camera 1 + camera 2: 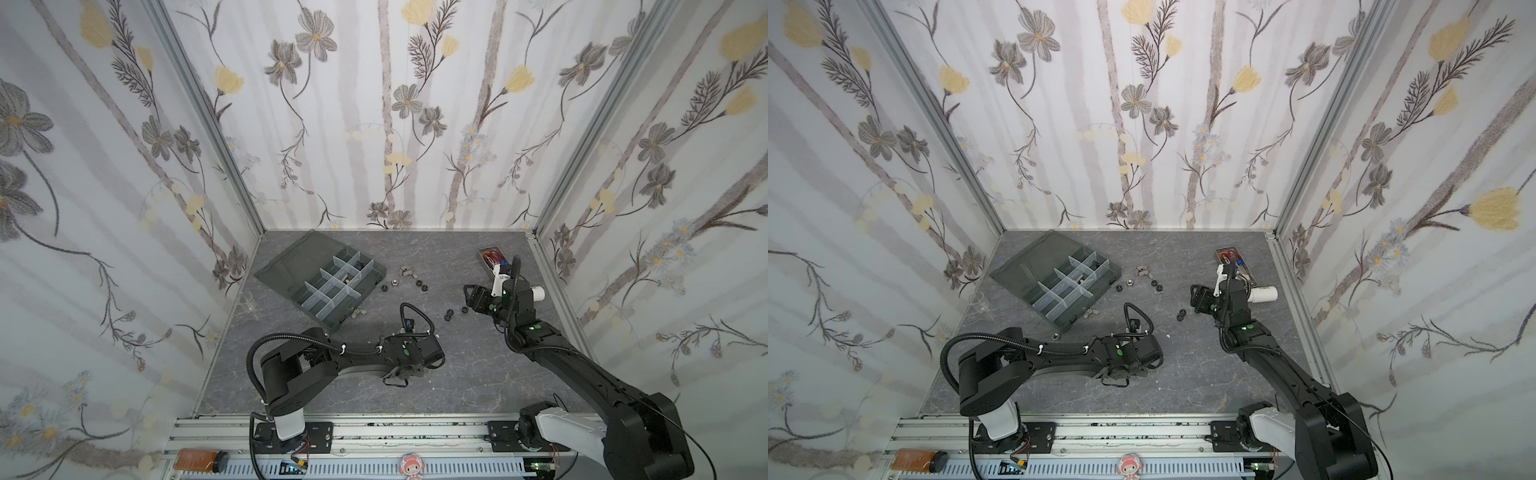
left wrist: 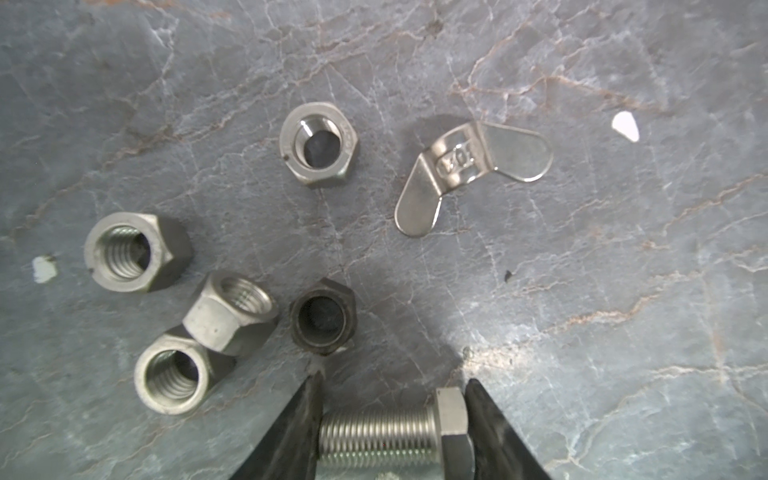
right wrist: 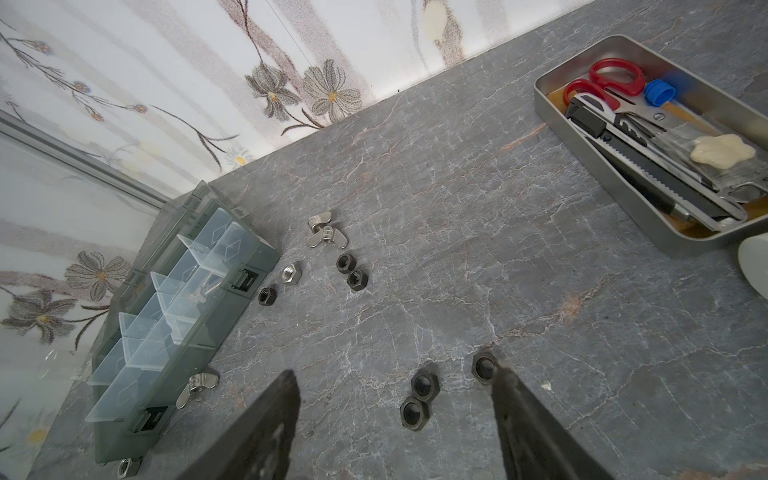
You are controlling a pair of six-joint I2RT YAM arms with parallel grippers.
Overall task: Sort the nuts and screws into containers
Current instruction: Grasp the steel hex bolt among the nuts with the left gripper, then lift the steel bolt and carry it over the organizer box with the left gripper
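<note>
While a few pieces already lie in the compartments at the upper-right end of the organizer box (image 1: 291, 266), which sits open left of centre in both top views, the sorting looks to me nearer its start than its finish. The other compartments appear empty, though the clear dividers make that hard to tell.

The left tool (image 2: 395, 378), low in the middle of both top views, has a silver screw (image 2: 390, 432) lengthwise between its jaws. One jaw is against the threaded end and the other against the hex head. It appears clenched on the screw, but I cannot tell whether the screw is off the bench (image 2: 582, 291). Just beside it lie loose hex nuts (image 2: 137, 251), one of them black, and a wing nut (image 2: 469, 174).

The right tool (image 3: 395, 370), right of centre in the top views, is released and empty above a pair of black nuts (image 3: 417, 399), with a third just beside one fingertip.

More remains: a cluster of wing nuts (image 1: 406, 272) and several nuts right of the box, wing nuts against its lower-right wall, and one nut at its lower corner. By my reckoning the held screw goes to a compartment next, and nearly all the nuts are yet to come.
</note>
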